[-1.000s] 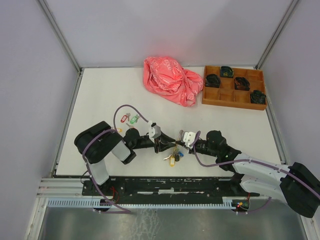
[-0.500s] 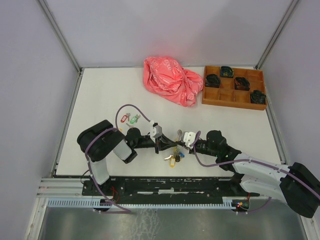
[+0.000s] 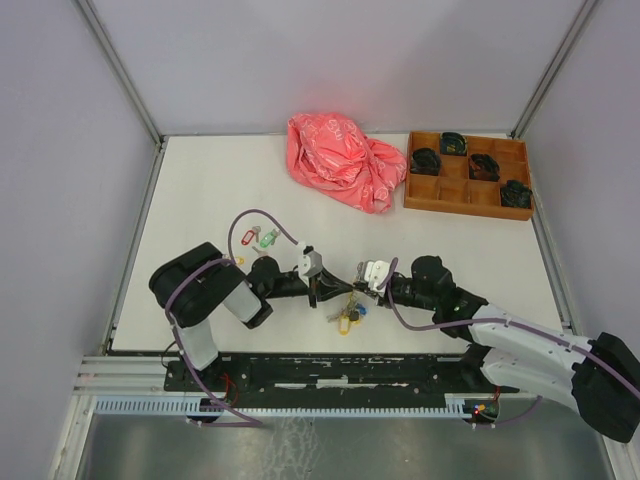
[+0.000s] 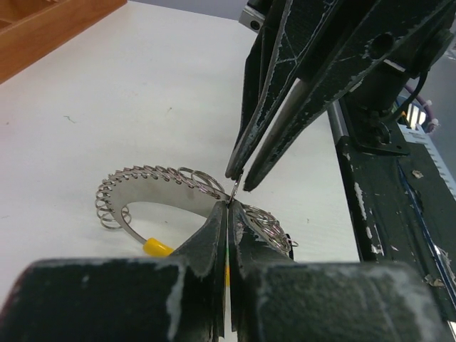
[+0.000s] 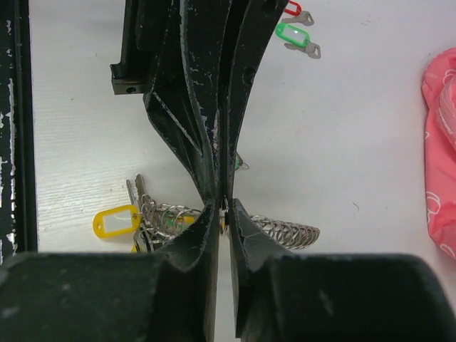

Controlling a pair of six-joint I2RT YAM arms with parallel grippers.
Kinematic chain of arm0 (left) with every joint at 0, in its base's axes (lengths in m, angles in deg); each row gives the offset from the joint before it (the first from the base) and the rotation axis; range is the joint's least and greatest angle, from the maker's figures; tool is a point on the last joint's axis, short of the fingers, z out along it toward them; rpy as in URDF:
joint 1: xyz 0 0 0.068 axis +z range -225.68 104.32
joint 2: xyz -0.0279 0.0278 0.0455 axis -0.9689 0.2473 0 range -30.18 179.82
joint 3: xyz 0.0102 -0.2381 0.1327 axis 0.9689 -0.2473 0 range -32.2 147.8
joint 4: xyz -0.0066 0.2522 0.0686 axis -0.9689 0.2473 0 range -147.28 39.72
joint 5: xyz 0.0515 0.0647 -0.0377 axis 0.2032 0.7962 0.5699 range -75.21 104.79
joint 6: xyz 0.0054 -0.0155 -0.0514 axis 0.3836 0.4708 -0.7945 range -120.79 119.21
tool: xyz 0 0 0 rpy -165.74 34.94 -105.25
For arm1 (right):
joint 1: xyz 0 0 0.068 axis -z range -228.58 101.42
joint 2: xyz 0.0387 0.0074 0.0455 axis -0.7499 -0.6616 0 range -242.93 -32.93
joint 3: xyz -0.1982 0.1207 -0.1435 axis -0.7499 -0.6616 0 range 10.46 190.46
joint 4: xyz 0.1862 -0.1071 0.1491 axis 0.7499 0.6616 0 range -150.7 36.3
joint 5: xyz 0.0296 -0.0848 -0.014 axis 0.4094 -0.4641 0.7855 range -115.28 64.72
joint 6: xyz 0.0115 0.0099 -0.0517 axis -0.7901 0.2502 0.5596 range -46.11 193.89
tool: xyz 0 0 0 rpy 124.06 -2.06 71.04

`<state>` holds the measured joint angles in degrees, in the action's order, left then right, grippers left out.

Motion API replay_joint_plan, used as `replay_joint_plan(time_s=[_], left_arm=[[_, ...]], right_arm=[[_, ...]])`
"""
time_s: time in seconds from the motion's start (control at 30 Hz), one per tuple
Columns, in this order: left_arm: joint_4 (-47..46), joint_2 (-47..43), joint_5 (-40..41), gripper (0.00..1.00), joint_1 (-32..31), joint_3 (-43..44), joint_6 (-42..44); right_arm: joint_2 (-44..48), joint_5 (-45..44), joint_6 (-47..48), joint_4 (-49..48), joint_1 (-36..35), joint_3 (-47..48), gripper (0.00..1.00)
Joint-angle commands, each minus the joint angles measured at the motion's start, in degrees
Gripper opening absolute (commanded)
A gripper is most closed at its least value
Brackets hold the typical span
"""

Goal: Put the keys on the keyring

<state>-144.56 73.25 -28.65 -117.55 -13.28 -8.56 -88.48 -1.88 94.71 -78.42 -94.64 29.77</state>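
**Two pinchers nose to nose at the keyring**

I have both arms pointed at each other, tip to tip, low over the table. The left gripper is squeezed tight. A thin silver wire sticks up out of its tips. I cannot tell if that wire is a loop of the keyring or a key's own little ring.

The right gripper comes in from the other side. Its jaws are apart by just a thin crack, one on each side of that wire. They are not biting it yet.

The keyring is held up off the table at the two tips. It is a curly silver band, and its long side runs across the line of the jaws, not along it. A yellow key is right beside the ring, and I think it is already hooked on.

The green key and the red key lie loose, well apart from the ring. They are on the left arm's side, so the left arm is nearer to them.

I think the next move is a tiny one. The right jaws must close on the wire without knocking it out of the left pinch.
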Motion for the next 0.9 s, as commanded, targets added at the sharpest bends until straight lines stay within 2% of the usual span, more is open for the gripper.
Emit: replay_joint_plan(time_s=[0.0, 0.17, 0.37, 0.63, 0.87], left_arm=[[-4.6, -3.9, 4.1, 0.03, 0.4, -0.5, 2.7], [-1.5, -4.9, 5.5, 0.03, 0.4, -0.4, 4.3], [2.2, -6.7, 7.3, 0.03, 0.3, -0.3, 6.2], [10.8, -10.2, 10.1, 0.03, -0.9, 0.1, 11.3], [12.8, -11.0, 10.9, 0.03, -1.6, 0.3, 13.0]], right_arm=[[2.3, -1.1, 0.4, 5.4, 0.1, 4.6, 0.19], [3.0, -1.5, 1.0, 14.1, 0.1, 8.0, 0.29], [2.2, -3.1, 1.7, 19.3, 0.2, 10.9, 0.33], [-1.4, -1.8, 2.5, 19.6, 1.4, 13.9, 0.34], [-6.2, 1.2, 2.7, 17.2, 3.1, 15.0, 0.31]])
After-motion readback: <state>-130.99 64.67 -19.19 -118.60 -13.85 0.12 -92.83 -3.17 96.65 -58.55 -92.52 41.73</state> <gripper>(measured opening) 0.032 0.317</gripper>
